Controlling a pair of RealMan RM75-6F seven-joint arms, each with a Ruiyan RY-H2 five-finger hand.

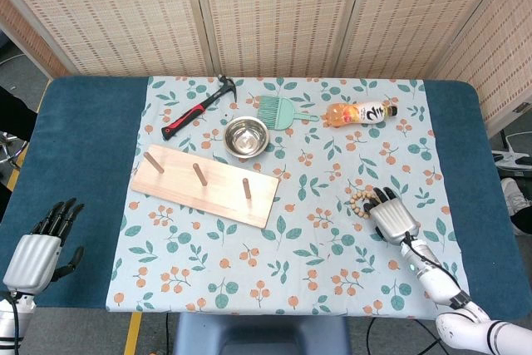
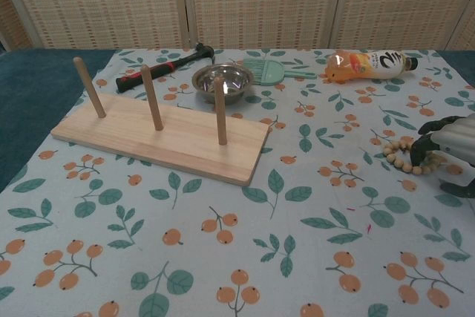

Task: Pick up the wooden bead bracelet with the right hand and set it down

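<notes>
The wooden bead bracelet [image 1: 361,201] [image 2: 401,155] lies flat on the leaf-print cloth at the right. My right hand [image 1: 392,215] [image 2: 450,143] is over its right side, with bent fingers [image 2: 420,155] reaching down onto the beads. The thumb stands apart nearer the front, and nothing is pinched. My left hand [image 1: 37,247] hangs by the table's front left corner with its fingers spread, holding nothing. The chest view does not show it.
A wooden board with three upright pegs [image 1: 204,186] [image 2: 159,136] lies left of centre. Behind it are a steel bowl [image 1: 246,136], a hammer [image 1: 196,109], a green brush [image 1: 278,110] and an orange drink bottle [image 1: 359,112] [image 2: 369,64] on its side.
</notes>
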